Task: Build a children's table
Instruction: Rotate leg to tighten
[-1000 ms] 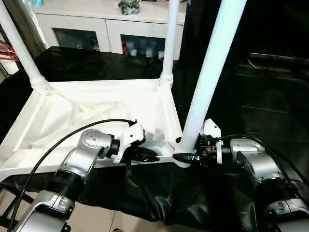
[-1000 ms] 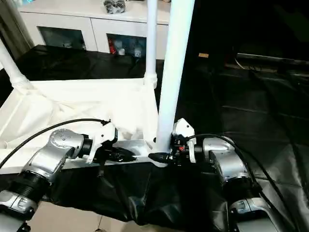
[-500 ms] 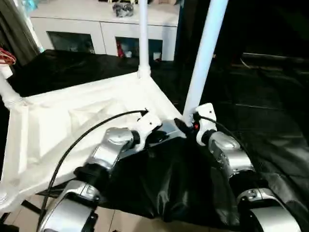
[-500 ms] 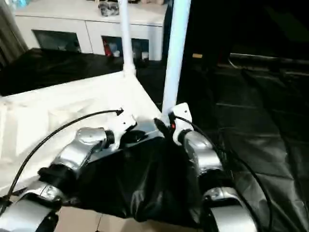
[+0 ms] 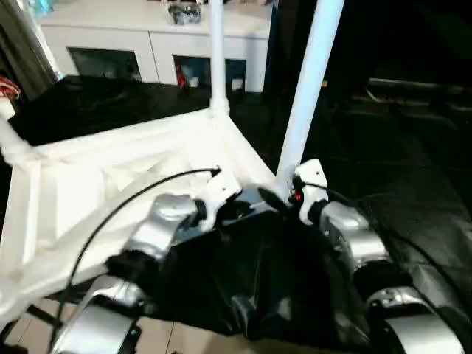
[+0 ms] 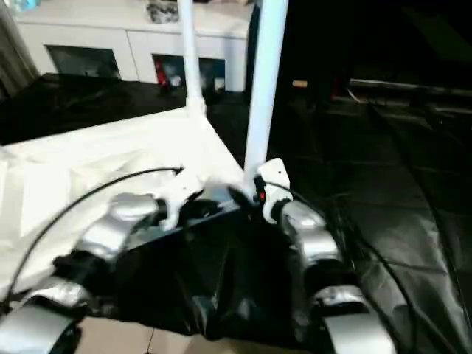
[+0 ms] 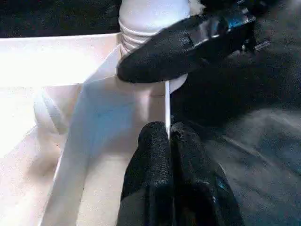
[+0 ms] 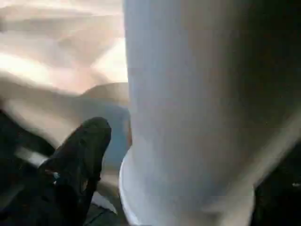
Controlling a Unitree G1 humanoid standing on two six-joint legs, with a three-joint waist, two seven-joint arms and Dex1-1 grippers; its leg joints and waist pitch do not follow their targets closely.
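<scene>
The children's table lies upside down, its white ribbed tabletop [image 5: 110, 184] on black cloth with white legs standing in the corner sockets. The nearest leg [image 5: 306, 88] rises from the corner between my grippers. Another leg [image 5: 216, 51] stands at the far corner and one more [image 5: 11, 140] at the left. My left gripper [image 7: 169, 129] is shut on the tabletop's thin rim [image 7: 167, 101] just beside that corner. My right gripper [image 5: 279, 198] is open around the base of the nearest leg [image 8: 188, 94]; its one visible finger [image 8: 80, 155] stands a little off the tube.
A white cabinet with glass doors [image 5: 155, 44] stands behind the table. Black cloth [image 5: 413, 147] covers the surface to the right and hangs over the front edge. A black cable [image 5: 125, 206] arcs over my left forearm. Tiled floor [image 5: 29, 324] shows at the lower left.
The table has turned counterclockwise, its near right corner moving away from me. My right gripper's jaws have widened around the leg's base. My left gripper stays shut on the rim.
</scene>
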